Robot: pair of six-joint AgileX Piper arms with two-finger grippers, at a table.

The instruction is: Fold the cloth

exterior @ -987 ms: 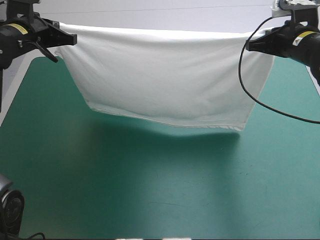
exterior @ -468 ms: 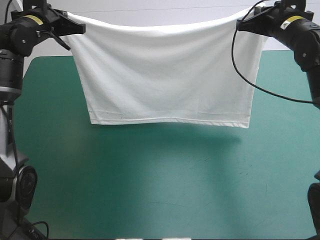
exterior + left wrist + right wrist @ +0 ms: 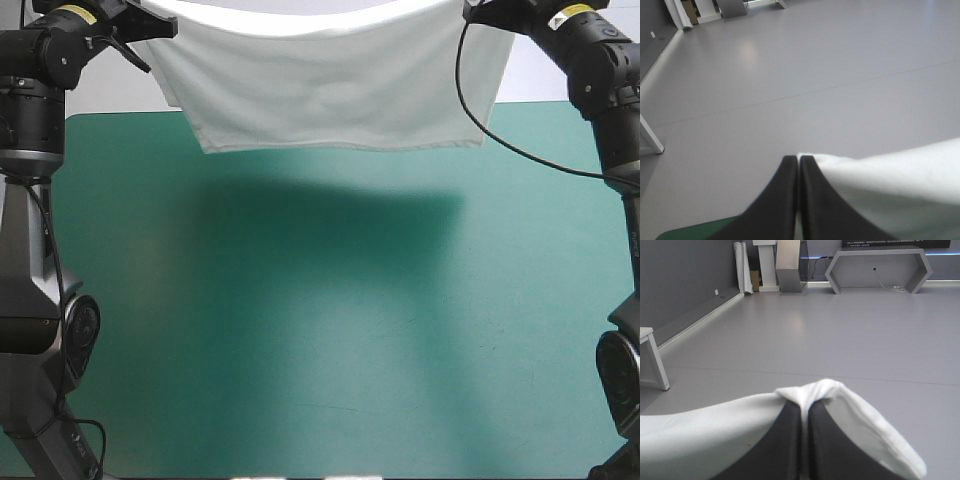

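Note:
The white T-shirt (image 3: pixel 330 85) hangs stretched in the air above the table's far edge, held by its upper corners. My left gripper (image 3: pixel 160 22) is shut on the T-shirt's left corner, my right gripper (image 3: pixel 470 14) on its right corner. The shirt's lower hem hangs level, clear of the teal-green cover (image 3: pixel 320 330), and casts a wide shadow on it. In the left wrist view the black fingers (image 3: pixel 812 200) meet in a point at the left gripper (image 3: pixel 799 159), white cloth (image 3: pixel 900 185) trailing to one side. In the right wrist view cloth (image 3: pixel 700 440) bunches over the tip of the right gripper (image 3: pixel 805 402).
Both arms are raised high at the table's far corners, the left arm's column (image 3: pixel 35 250) along the left edge and the right arm's (image 3: pixel 620 250) along the right. Both wrist views look level into the room.
Both grippers have moved back toward the table's far edge, carrying the T-shirt. Its lower hem, which hung over the table's far half earlier, now sits near the far edge.

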